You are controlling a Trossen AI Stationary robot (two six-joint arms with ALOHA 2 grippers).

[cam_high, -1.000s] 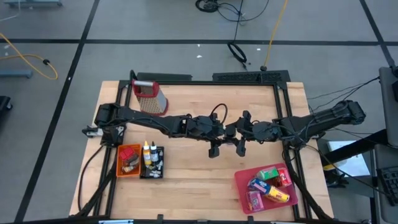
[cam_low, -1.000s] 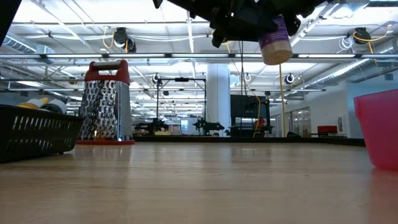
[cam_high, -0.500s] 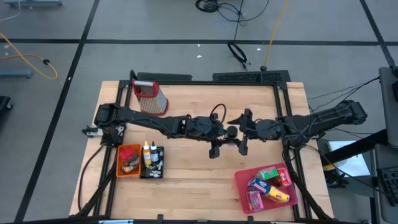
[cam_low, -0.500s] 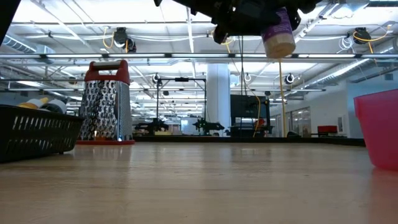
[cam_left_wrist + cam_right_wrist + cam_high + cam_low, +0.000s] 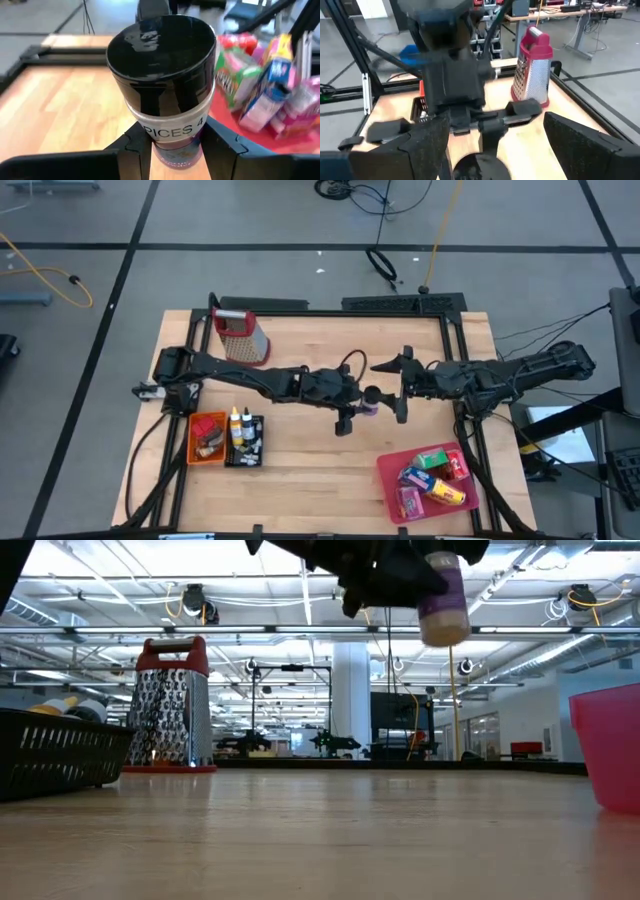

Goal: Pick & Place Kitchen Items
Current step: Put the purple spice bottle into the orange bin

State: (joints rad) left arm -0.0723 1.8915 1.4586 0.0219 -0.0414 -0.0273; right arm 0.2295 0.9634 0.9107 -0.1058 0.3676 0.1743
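Note:
A small spice jar [image 5: 162,75] with a black lid, a white "SPICES 4" band and a purple label is held in the air over the table's middle [image 5: 371,397]. In the low view the jar [image 5: 443,600] hangs high above the wood, its beige bottom down. My left gripper [image 5: 362,396] reaches in from the table's left and is shut on the jar. My right gripper [image 5: 393,390] stands just to the jar's right, open wide, touching nothing. In the right wrist view the right gripper [image 5: 500,145] faces the left one. My left gripper [image 5: 176,150] pinches the spice jar's lower body, on the purple label [image 5: 175,152], between its two fingers [image 5: 135,145]. The fingers come in level from the table's left and lie across the jar. The jar is lifted clear, roughly upright, lid end up.
A red-topped metal grater [image 5: 240,335] stands at the far left. An orange tray [image 5: 207,437] and a black basket [image 5: 245,440] with little bottles sit near left. A pink bin [image 5: 428,480] of coloured cartons sits near right. Bare wood lies below the grippers.
My right gripper has risen and opened wider, leaving a gap between the two grippers. The jar has stayed in the air in my left gripper, shifting only slightly.

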